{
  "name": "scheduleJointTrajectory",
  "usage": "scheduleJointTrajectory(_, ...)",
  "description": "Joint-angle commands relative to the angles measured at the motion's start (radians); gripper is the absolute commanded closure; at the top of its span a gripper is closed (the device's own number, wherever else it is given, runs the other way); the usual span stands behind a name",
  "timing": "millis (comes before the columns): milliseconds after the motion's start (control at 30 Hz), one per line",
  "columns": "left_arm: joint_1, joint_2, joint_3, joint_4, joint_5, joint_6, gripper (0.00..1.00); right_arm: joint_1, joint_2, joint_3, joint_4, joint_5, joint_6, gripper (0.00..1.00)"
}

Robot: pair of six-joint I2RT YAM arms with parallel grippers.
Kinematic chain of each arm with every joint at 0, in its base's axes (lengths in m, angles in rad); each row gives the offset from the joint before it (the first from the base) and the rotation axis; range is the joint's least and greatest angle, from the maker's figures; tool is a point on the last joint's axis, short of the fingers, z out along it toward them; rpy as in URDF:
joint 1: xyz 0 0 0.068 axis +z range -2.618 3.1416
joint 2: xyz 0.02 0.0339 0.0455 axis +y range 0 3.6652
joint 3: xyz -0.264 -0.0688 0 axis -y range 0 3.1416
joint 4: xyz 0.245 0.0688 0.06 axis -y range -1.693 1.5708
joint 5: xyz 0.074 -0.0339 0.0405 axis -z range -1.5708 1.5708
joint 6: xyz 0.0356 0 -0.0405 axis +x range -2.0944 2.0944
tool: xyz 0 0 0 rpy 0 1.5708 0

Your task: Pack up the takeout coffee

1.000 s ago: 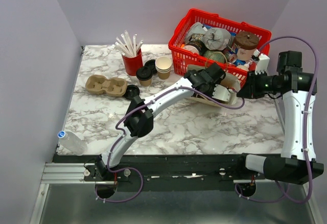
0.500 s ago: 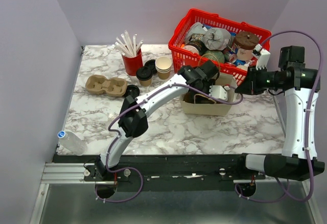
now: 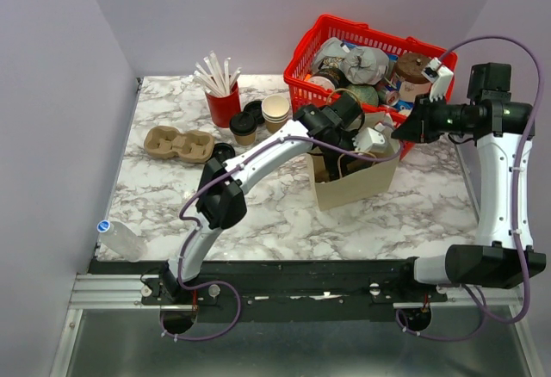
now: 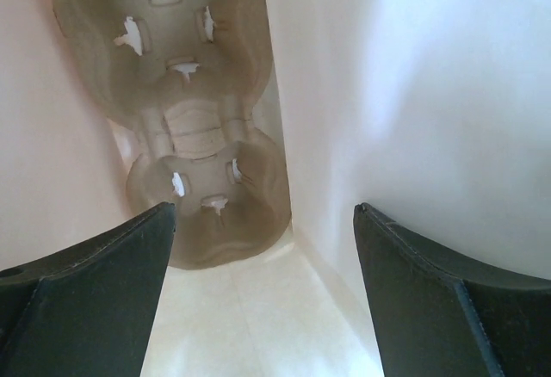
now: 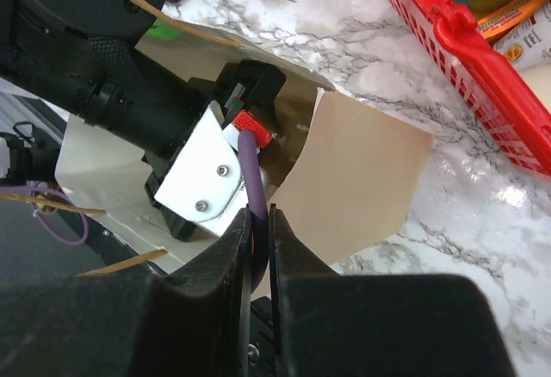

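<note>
**Coffee cup waits on the desk while both arms work at the bag**

The small brown kraft-paper takeout cup (image 3: 244,129), topped with a black lid, stands on the marble-patterned desk (image 3: 284,213). It is just in front of the red cup of white straws (image 3: 223,101) and beside the stack of cream paper cups (image 3: 275,112), well apart from both arms.

The tan kraft-paper bag (image 3: 353,189) stands open near the red plastic basket (image 3: 300,80). The left hand (image 4: 265,213) reaches down inside the bag, its fingers spread wide and holding nothing. Below it, a moulded brown pulp cup carrier (image 4: 202,119) lies at the bottom of the bag.

The right hand (image 5: 258,222) is above the bag with its fingers almost together, around the left arm's purple cable. A second pulp carrier (image 3: 178,145) sits on the desk's left side.
</note>
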Motion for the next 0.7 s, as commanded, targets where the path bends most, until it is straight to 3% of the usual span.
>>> scheduleJointTrajectory(0,0.042,-0.176,0.076,0.246,0.139,-0.093,0.08,-0.026,0.045,-0.022,-0.128,0.236,-0.076,0.68)
scheduleJointTrajectory(67,0.042,-0.181,0.056,0.237,0.119,-0.076,0.09,-0.026,0.047,0.012,-0.147,0.144,-0.099,0.43)
scheduleJointTrajectory(267,0.042,-0.171,0.023,0.223,0.090,-0.066,0.09,-0.026,0.070,0.205,-0.181,-0.034,-0.121,0.20)
scheduleJointTrajectory(367,0.042,-0.151,0.037,0.215,0.093,-0.063,0.09,-0.026,0.087,0.280,-0.181,-0.065,-0.118,0.17)
scheduleJointTrajectory(533,0.044,-0.096,0.129,0.181,0.128,-0.096,0.09,-0.040,0.072,0.262,-0.164,-0.120,-0.119,0.17)
scheduleJointTrajectory(667,0.053,-0.171,0.061,0.345,0.197,-0.180,0.09,-0.117,0.068,0.292,-0.109,-0.267,-0.058,0.17)
